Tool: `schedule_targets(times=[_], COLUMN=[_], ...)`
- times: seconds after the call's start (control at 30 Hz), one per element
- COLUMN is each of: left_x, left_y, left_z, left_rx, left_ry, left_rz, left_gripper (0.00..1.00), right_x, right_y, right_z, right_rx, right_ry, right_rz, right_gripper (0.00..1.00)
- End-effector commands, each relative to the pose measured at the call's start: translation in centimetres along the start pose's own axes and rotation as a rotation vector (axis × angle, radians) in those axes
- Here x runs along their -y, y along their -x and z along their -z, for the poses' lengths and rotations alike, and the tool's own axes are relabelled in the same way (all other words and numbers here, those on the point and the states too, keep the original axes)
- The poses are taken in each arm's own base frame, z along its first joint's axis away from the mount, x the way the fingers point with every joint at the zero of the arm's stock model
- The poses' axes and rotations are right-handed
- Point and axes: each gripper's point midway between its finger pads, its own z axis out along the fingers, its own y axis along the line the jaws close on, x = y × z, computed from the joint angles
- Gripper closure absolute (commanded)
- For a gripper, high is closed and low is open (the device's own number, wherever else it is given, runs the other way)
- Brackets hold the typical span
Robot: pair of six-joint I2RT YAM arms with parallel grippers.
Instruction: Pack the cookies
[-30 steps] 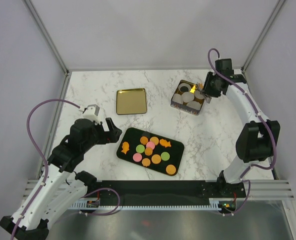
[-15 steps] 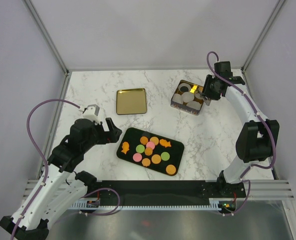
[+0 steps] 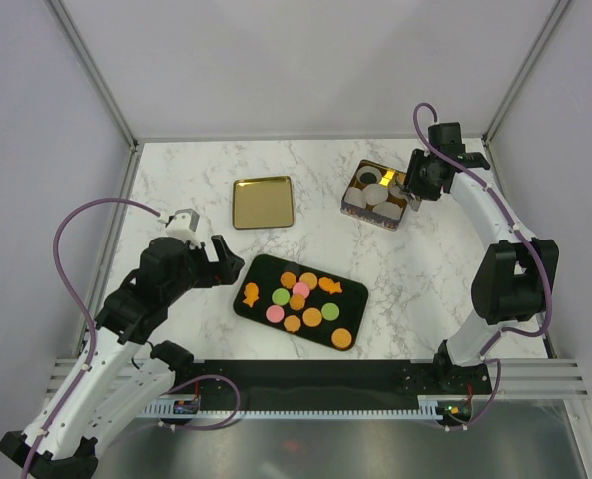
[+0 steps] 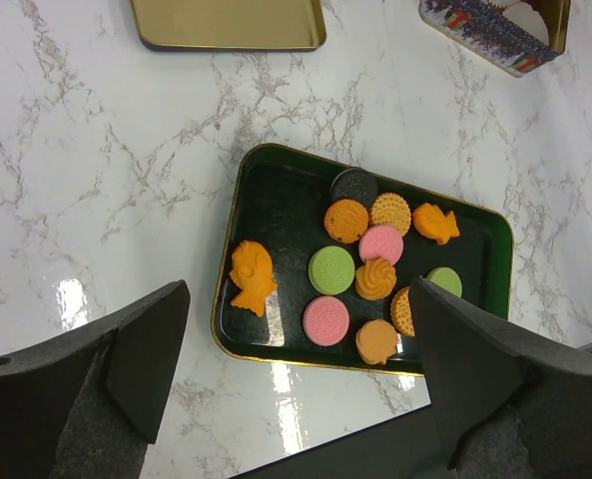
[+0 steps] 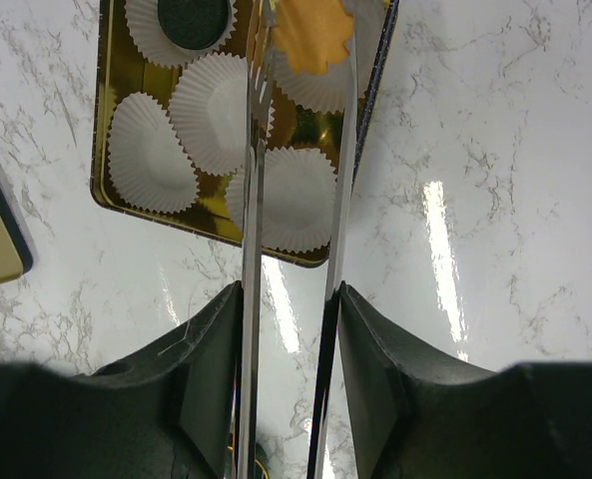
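From above, the cookies (image 3: 300, 297) lay on a black tray (image 3: 260, 270) at the near middle of the marble desk (image 3: 176, 180). They were mostly orange, with some pink and green. The left tool (image 3: 221, 257) hovered just beside the tray's left end. A gold lid (image 3: 263, 202) lay apart, farther back. At the right rear stood a tin (image 3: 353, 201) lined with white paper cups (image 3: 384, 211), and the right tool (image 3: 412, 188) hung over its right edge.

In the left wrist view, the left tool (image 4: 297, 294) stood wide apart and held nothing. Its two fingers (image 4: 146, 349) framed the tray (image 4: 276, 200) below. A dozen cookies (image 4: 331, 269) lay there: a dark one (image 4: 354, 186) at the far side, round orange, pink and green ones clustered together, and an orange fish (image 4: 251, 276) alone at the left.

In the right wrist view, the right tool (image 5: 288, 294) was closed narrowly around a pair of metal tongs (image 5: 255, 200). The tong tips pinched an orange cookie (image 5: 310, 35) above the tin (image 5: 377, 100), over one of the paper cups (image 5: 286, 200). I could not tell whether the cookie touched the cup. A dark cookie (image 5: 191, 15) sat in the cup at the far left corner.
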Motion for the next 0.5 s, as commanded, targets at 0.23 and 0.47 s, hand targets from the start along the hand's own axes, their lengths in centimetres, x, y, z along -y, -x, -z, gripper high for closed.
schedule_targets(times=[0.23, 0.47], left_x=[0.31, 0.33], left_y=[0.72, 0.73], left_z=[0.22, 0.19], left_rx=[0.026, 0.026], left_ry=[-0.018, -0.018], left_rz=[-0.024, -0.023], left_gripper=[0.01, 0.01], right_x=[0.0, -0.2], right_y=[0.81, 0.93], right_z=[-0.02, 0.22], right_rx=[0.038, 0.041], right_ry=[0.004, 0.014], right_rz=[-0.003, -0.004], right_gripper=[0.48, 0.47])
